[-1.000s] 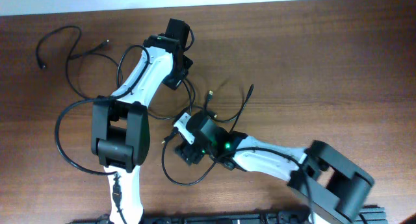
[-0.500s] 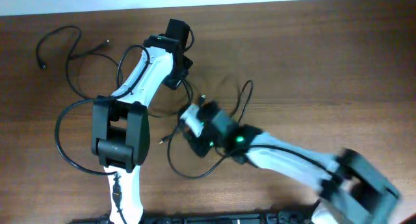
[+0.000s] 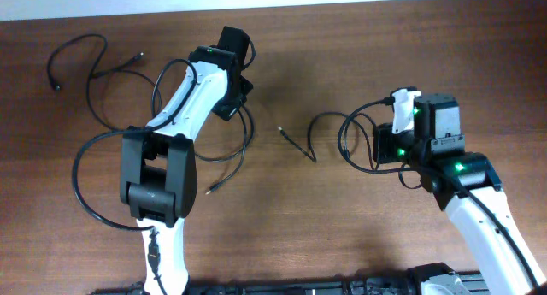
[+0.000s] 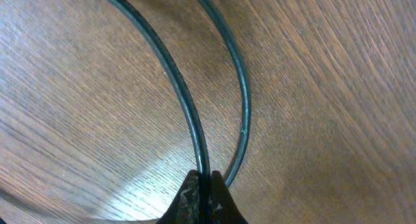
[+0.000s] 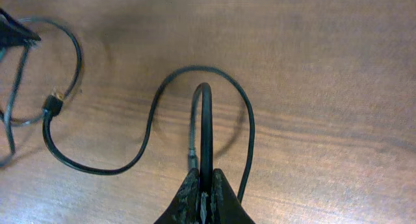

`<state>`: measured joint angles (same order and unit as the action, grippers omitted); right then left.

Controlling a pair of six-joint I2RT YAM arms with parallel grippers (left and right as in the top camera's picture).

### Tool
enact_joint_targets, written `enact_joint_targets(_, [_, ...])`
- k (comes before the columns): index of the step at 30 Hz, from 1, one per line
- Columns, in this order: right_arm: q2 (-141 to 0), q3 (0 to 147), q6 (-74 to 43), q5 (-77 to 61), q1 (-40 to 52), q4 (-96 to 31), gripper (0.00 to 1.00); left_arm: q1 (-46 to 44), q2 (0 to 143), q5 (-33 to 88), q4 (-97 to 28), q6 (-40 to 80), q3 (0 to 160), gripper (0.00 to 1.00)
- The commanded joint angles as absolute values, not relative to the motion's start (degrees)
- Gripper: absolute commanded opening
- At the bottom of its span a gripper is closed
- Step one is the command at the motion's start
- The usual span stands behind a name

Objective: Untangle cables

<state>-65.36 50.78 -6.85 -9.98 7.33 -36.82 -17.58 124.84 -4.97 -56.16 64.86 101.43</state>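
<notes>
**Cables (image 3: 298,144) lay across the bench (image 3: 427,38), one pinched in each hand**

At the far left of the overhead view, a loose cable (image 3: 79,41) lay in open curves on the wood, its right side close to the left arm. Right of it, the left hand (image 4: 203,185) was clamped on a second cable (image 4: 170,74). In the left wrist view its tips met on the thin black cord, and a neighbouring strand curved in to the same pinch. Further right, past a bare stretch of bench, the right hand (image 5: 205,185) was closed tight on a third cable (image 5: 205,120). That cord rose from the tips into a narrow arch. A wider loop of it lay around the arch and trailed off left to a metal-tipped plug (image 5: 53,102) resting on the wood.
</notes>
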Motion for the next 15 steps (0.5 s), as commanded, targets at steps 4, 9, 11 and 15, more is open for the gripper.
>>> enact_joint_targets(4, [-72.6,50.7,-6.4,-10.3,7.9,-38.8,0.83,-19.7,123.5,-5.5,-56.2,45.8,101.7,0.01])
enact_joint_targets(9, [-77.4,50.7,-6.4,-10.5,7.9,-40.3,0.98,-24.4,123.7,-15.5,-53.6,30.1,101.2,0.61])
enact_joint_targets(11, [-77.4,50.7,-6.4,-10.5,7.9,-40.3,0.98,-25.3,124.7,-17.9,-53.4,30.1,101.2,0.82])
enact_joint_targets(15, [-77.4,50.7,-6.4,-10.5,7.9,-40.4,0.97,-25.4,127.5,-17.8,-53.2,36.7,101.2,0.77])
